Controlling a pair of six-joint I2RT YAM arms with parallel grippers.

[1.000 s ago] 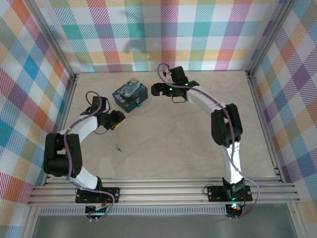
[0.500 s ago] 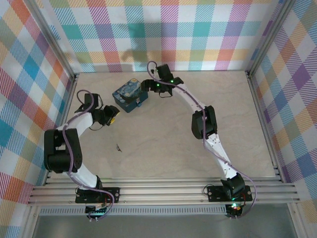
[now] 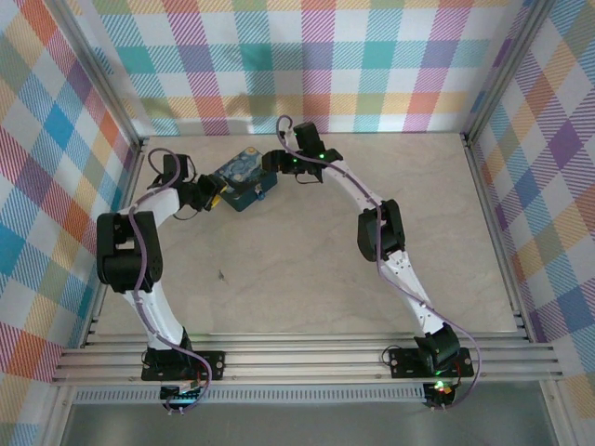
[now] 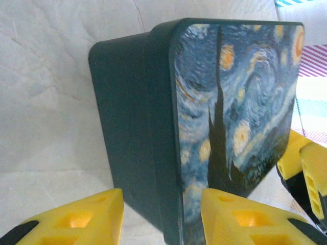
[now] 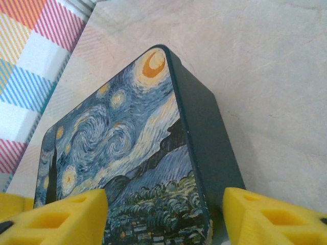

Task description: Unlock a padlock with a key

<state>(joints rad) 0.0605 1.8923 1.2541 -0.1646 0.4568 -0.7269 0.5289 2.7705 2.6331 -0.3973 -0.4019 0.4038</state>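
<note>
Beige table (image 3: pixel 307 269): box (image 3: pixel 240 171) flanked by left gripper (image 3: pixel 216 196) and right gripper (image 3: pixel 269 163).

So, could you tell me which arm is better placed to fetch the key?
Left, probably: the key lies on its side of the table, nearer the left gripper than the right gripper, which straddles the box.

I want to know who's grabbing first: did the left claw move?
Yes. The left claw slid toward the back wall, right up to the painted box, which stayed put.
</note>
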